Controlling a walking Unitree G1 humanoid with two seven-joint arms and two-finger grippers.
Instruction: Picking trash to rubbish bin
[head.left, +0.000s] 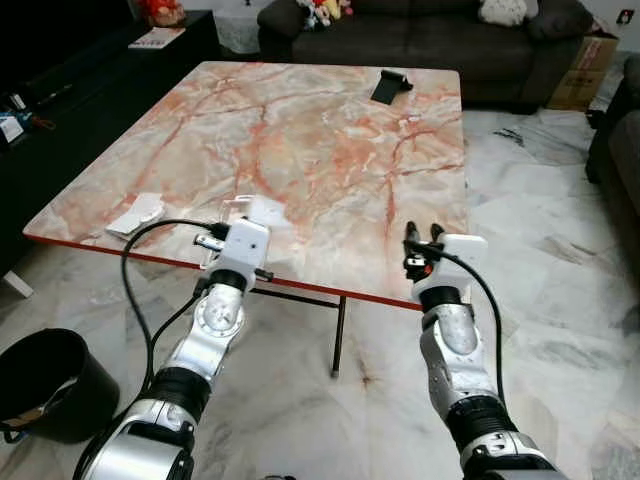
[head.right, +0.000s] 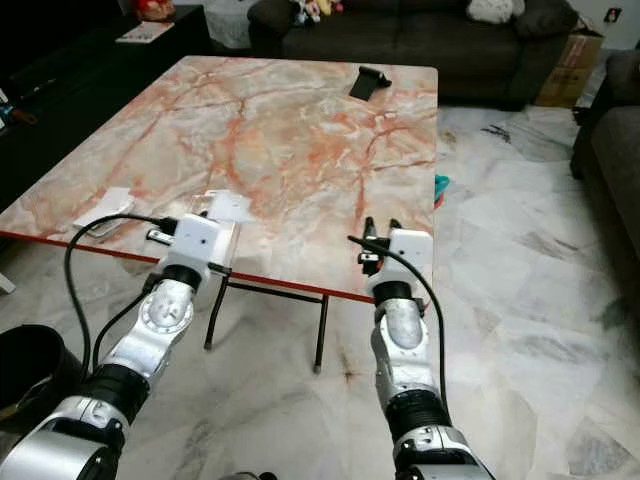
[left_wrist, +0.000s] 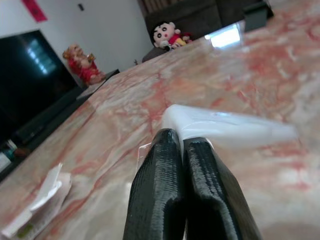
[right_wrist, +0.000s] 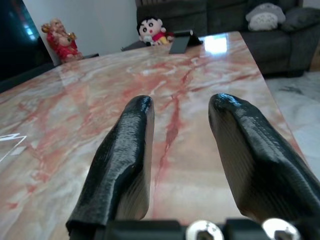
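A clear and white plastic wrapper (head.left: 260, 209) lies near the front edge of the marble table (head.left: 300, 130). My left gripper (left_wrist: 182, 143) is shut on a separate white piece above the table, and the piece shows beyond its fingertips. A crumpled white paper (head.left: 137, 213) lies on the table to the left of it. My right gripper (head.left: 423, 236) hovers open over the table's front right edge with nothing between its fingers (right_wrist: 135, 125). The black rubbish bin (head.left: 45, 385) stands on the floor at the lower left, beside the left arm.
A black phone stand (head.left: 390, 86) sits at the table's far side. A dark sofa (head.left: 420, 40) and a cardboard box (head.left: 583, 70) are behind the table, and a black TV cabinet (head.left: 80, 90) runs along the left. Marble floor (head.left: 560, 260) lies open to the right.
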